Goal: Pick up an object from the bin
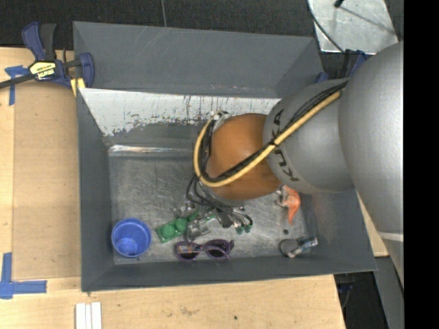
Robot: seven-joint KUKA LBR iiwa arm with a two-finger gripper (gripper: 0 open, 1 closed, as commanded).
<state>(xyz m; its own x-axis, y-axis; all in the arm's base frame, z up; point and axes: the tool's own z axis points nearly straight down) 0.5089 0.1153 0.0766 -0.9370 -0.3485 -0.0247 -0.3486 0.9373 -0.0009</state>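
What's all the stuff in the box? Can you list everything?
cup: one, blue, front left corner of the bin
green thing: one, green, just right of the cup
sunglasses: one pair, purple, by the front wall
orange thing: one, orange, right side, next to the arm
metal thing: one, dark grey, front right corner
bin: one, grey, middle of the view
gripper: one, dark, low in the bin, near the green thing
cover: one, orange, on the wrist above the gripper
arm: one, silver, reaching in from the right
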